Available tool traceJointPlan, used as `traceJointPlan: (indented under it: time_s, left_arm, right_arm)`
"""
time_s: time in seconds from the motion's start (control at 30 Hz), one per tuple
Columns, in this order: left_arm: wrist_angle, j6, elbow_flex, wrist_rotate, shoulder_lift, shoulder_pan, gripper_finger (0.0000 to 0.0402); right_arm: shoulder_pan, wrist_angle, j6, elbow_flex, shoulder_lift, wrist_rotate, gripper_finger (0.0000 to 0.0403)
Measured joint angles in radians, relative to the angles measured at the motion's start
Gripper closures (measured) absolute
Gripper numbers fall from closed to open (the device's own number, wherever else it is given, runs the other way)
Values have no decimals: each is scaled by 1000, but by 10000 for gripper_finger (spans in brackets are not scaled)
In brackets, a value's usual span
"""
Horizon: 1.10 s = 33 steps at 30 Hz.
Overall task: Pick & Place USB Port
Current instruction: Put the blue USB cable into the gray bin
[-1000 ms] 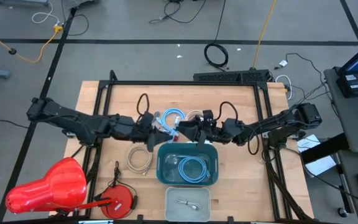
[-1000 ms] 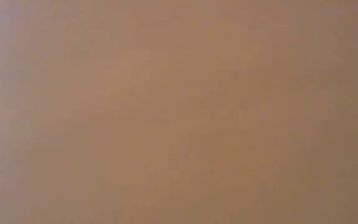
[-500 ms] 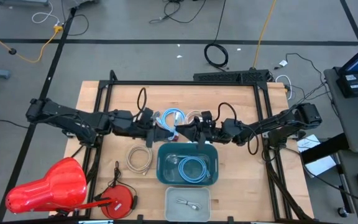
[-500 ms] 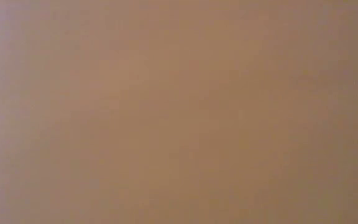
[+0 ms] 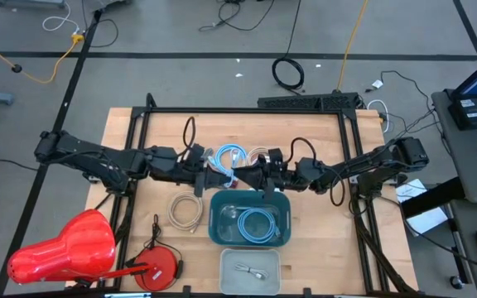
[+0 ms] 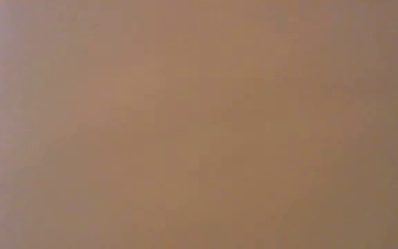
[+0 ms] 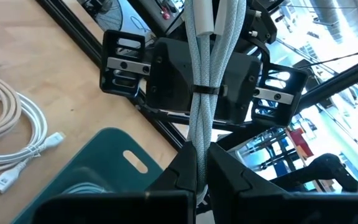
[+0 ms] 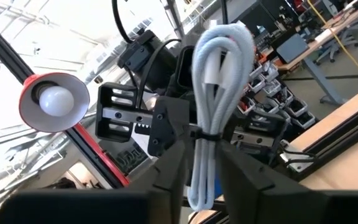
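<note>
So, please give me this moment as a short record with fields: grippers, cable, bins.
left gripper: shut on grey cable, above teal bin's far rim
right gripper: shut on same cable, facing the left one
teal bin: holds blue cable
grey bin: holds small cable
low view: shows nothing

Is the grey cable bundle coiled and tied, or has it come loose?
Tied. The grey cable bundle is folded into loops cinched by a dark tie, pinched by both the left claw and right claw.
</note>
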Motion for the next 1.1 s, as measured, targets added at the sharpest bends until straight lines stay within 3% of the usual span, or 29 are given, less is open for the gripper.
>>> traceJointPlan:
  time_s: [0.3, 0.53, 0.7, 1.1]
  left_arm:
    - [-4, -7, 0, 26, 2, 0, 388]
    - [-3, -18, 0, 53, 2, -2, 388]
    - [-3, -19, 0, 72, 2, -4, 388]
    - [24, -25, -1, 111, 22, 0, 388]
  right_arm:
    - [-3, -6, 32, 1, 0, 0, 217]
    - [-8, -7, 34, 1, 0, 3, 194]
    - [-9, -15, 34, 1, 0, 3, 220]
    - [-9, -19, 34, 2, -2, -4, 362]
